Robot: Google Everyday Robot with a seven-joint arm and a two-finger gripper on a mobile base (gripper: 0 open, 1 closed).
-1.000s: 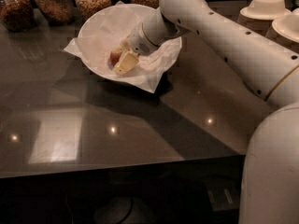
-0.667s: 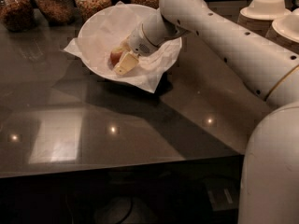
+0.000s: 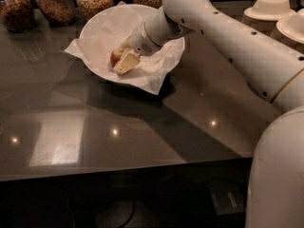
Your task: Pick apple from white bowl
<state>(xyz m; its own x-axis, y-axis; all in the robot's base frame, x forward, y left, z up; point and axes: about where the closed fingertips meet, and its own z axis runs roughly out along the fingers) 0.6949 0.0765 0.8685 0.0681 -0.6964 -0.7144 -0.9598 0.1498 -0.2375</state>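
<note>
The white bowl [image 3: 95, 30] stands at the back left of the dark table, lined with crumpled white paper whose corners stick out over the rim. The apple [image 3: 115, 56], small and reddish, lies inside the bowl near its middle. My gripper [image 3: 122, 62] reaches down into the bowl from the right and sits right against the apple, covering its right side. The white arm [image 3: 223, 37] stretches from the lower right across the table to the bowl.
Several glass jars of brownish food [image 3: 57, 4] stand in a row behind the bowl. Stacked beige paper bowls [image 3: 270, 8] stand at the back right. The dark glossy table [image 3: 109, 127] reaches to its front edge near the bottom.
</note>
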